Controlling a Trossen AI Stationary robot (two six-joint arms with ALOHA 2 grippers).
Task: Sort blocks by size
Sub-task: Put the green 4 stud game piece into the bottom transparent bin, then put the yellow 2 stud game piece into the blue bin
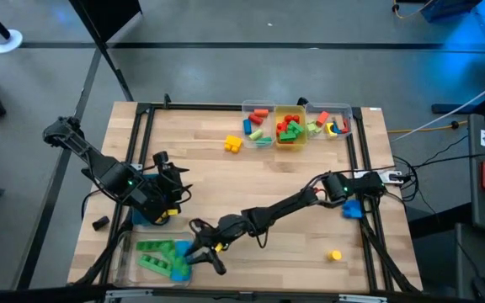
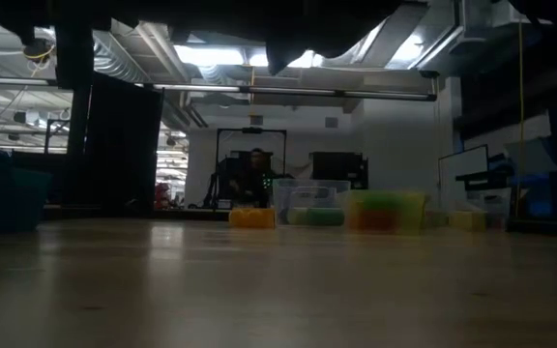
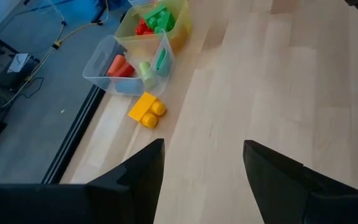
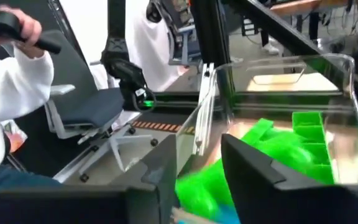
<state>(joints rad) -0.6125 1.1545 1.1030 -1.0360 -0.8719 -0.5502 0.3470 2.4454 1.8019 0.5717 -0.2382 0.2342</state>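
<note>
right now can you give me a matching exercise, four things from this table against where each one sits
Things:
1. right gripper
2. left gripper
3. yellow brick
4. blue brick

Places:
A. loose on the wood beside the far bins
B. over the near clear bin of green bricks
C. near the table's right rail
D. held above the table's left side, empty

Pairs: 1-B, 2-D, 3-A, 4-C

Both grippers [image 1: 199,250] [image 1: 173,187] parted
</note>
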